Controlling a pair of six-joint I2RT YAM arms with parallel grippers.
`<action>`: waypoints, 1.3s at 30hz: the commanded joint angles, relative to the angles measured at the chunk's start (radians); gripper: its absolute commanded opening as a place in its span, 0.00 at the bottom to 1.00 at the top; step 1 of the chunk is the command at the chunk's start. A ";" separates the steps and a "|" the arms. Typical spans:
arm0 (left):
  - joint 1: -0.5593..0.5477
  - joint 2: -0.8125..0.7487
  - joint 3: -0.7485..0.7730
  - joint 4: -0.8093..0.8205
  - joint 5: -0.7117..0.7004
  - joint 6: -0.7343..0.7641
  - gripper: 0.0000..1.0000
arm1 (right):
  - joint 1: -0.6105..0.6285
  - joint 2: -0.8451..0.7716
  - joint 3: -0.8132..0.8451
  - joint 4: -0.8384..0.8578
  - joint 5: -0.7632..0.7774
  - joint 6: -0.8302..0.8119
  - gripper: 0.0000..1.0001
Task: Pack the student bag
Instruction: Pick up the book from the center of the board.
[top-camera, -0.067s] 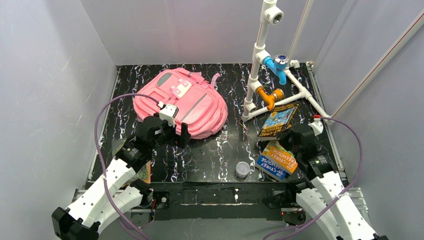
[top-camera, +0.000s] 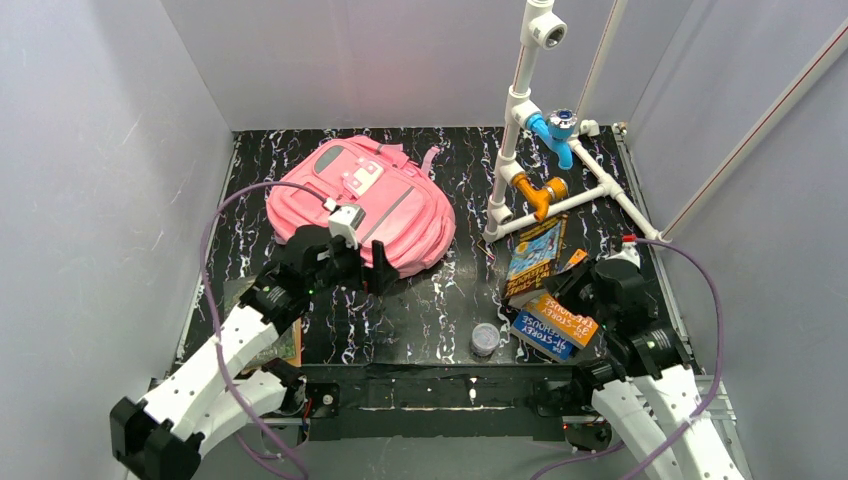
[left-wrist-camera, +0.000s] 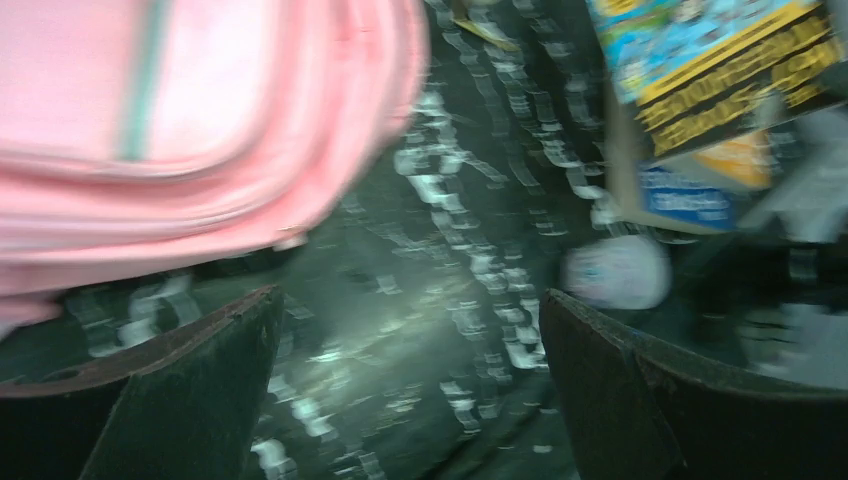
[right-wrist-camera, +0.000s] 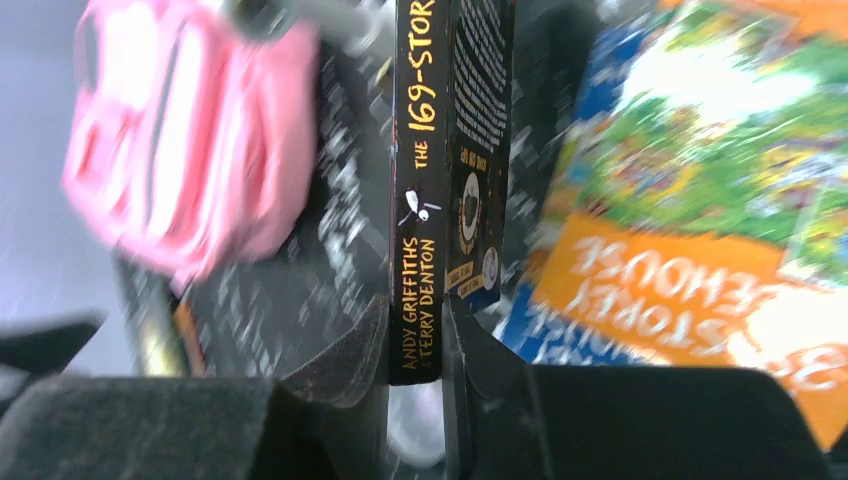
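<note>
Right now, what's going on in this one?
The right gripper is clamped on the spine end of a dark-spined book, holding it on edge beside an orange book that lies on the table. The left gripper hangs open and empty just in front of the near edge of the student bag, which lies flat at the far left. Both books are outside the bag.

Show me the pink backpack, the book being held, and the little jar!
pink backpack (top-camera: 425, 220), top view, its front panel.
held book (right-wrist-camera: 415, 150), right wrist view, its black spine.
little jar (top-camera: 485, 339), top view, its lid.
</note>
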 joint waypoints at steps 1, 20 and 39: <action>-0.006 0.142 0.001 0.278 0.423 -0.453 0.98 | 0.001 -0.079 0.098 0.010 -0.455 -0.072 0.01; -0.047 0.011 0.143 0.126 0.384 -0.193 0.98 | 0.001 0.071 0.176 0.306 -1.236 -0.195 0.01; 0.060 0.218 0.236 0.174 0.981 -0.265 0.98 | 0.066 0.164 0.176 0.422 -1.362 -0.231 0.01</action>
